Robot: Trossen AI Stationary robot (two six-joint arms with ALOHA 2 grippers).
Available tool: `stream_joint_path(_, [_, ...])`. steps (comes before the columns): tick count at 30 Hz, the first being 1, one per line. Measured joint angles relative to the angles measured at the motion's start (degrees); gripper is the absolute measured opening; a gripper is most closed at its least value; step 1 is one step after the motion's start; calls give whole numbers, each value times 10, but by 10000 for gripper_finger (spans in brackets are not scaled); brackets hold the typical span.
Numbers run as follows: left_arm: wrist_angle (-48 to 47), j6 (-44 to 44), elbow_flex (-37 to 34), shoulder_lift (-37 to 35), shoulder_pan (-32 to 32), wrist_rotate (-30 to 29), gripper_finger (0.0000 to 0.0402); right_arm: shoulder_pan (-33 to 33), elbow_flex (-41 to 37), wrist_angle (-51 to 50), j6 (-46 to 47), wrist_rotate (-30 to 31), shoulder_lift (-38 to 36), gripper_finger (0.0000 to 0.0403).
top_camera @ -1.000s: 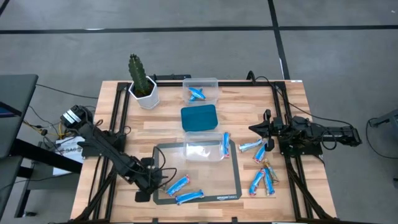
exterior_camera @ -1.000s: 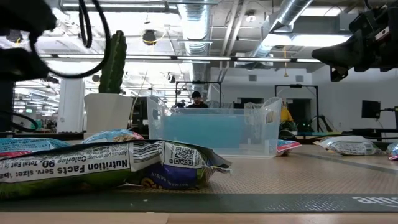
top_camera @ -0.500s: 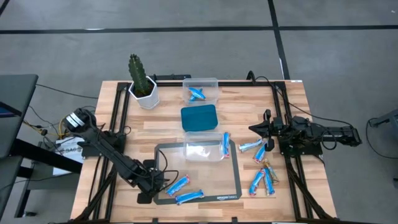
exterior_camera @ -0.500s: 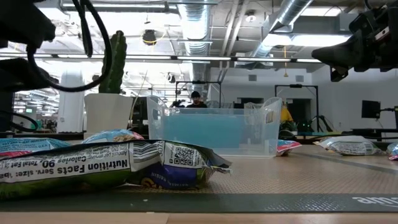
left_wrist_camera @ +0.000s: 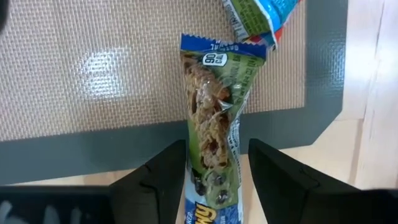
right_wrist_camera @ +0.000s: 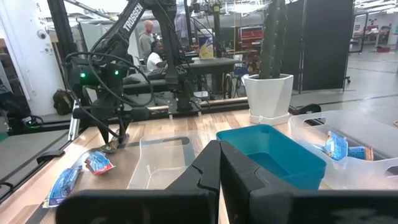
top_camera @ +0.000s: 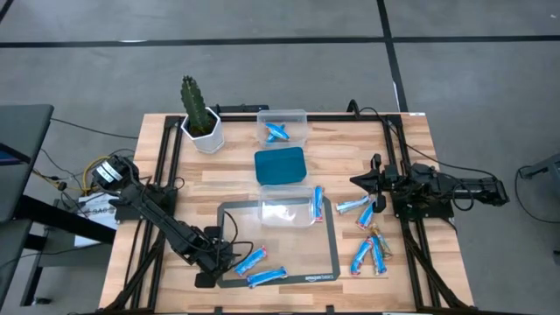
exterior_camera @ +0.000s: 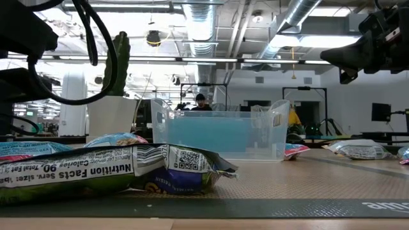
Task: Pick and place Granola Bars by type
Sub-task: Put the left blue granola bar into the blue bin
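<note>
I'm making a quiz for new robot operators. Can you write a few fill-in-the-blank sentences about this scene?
The left gripper has its fingers ____ on either side of a granola bar.
That bar lies partly on the ____.
The right gripper is ____.
The teal container stands between two ____ containers.

Missing: open; mat; shut; clear

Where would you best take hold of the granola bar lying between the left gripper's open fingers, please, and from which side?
Probably across its narrow middle, coming straight down from above. The granola bar lies flat, half on the mat, half on the table, its long axis running between the fingers of the left gripper, so closing pinches its long edges. The crimped ends look flimsy.
</note>
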Motion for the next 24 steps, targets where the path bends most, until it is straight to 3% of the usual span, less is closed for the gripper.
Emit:
stream_joint_path(8, [-2,-7,0,0,1,-2,160,0,0,0,0,0,0,0])
stream_joint_path(18, [-2,-7,0,0,1,5,65,0,0,0,0,0,0,0])
stream_joint_path(24, [5,-7,0,-1,2,5,36,0,0,0,0,0,0,0])
